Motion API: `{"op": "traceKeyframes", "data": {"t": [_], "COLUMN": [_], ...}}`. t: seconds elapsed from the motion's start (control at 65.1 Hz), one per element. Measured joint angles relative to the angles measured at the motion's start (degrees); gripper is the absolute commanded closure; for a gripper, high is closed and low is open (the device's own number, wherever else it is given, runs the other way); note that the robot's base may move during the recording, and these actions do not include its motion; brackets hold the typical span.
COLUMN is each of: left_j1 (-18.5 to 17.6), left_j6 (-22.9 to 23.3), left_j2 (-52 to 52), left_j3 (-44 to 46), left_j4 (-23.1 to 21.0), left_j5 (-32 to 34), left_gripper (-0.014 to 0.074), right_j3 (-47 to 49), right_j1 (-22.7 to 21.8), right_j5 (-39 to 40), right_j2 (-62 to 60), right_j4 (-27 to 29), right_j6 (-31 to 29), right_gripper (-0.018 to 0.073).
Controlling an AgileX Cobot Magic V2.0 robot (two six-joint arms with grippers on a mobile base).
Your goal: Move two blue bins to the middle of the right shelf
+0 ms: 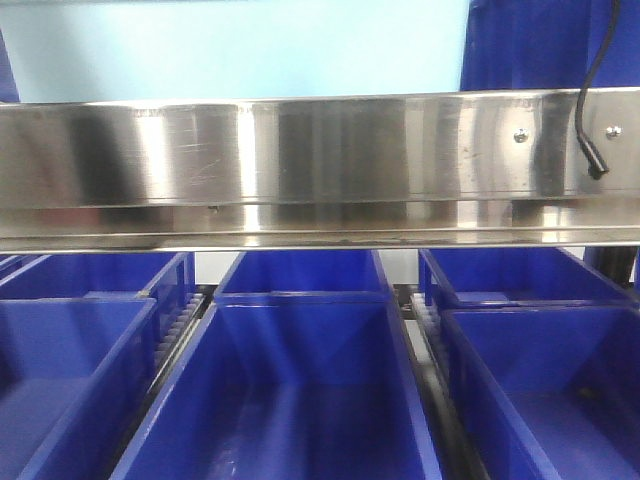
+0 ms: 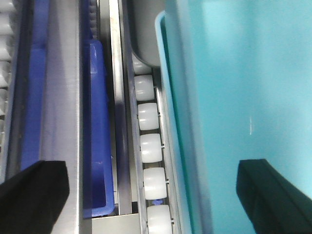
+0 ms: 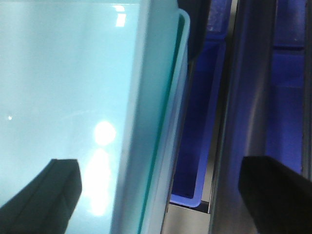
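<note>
Between the left gripper's (image 2: 151, 170) fingers (image 2: 34, 200), spread wide and clamping nothing, stands the rim wall of a pale blue bin (image 2: 234, 97). A roller track (image 2: 148, 122) and a dark blue bin (image 2: 97, 126) lie toward the outer finger. At the right gripper (image 3: 161, 168), fingers are equally wide, empty, straddling what appears to be that bin's opposite wall. Judgement: 2 arms bracket 2 walls so 1 bin lifts level. Neither grip is made; transfer to the right shelf is outstanding.
</note>
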State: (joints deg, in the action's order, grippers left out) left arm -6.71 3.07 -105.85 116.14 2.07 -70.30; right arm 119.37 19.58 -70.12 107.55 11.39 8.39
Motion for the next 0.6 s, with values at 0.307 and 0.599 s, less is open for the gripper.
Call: {"op": "traceKeyframes", "data": {"t": [0.307,0.599], "left_j1": [0.0,0.0], "left_j6": [0.0,0.0], "left_j2": [0.56,-2.84], "left_j3": [0.0,0.0], "left_j4": [0.78,0.75], "left_j5": [0.0,0.0], "left_gripper": [-0.0013,-0.0013], "right_j3": [0.0,0.0], "right_j1": [0.57,0.91], "right_j5": [0.0,0.0], "right_j2": [0.0,2.89], "right_j4": [0.07,0.29], "right_j6": [-1.39,-1.75], "right_gripper": [0.0001,0.0001]}}
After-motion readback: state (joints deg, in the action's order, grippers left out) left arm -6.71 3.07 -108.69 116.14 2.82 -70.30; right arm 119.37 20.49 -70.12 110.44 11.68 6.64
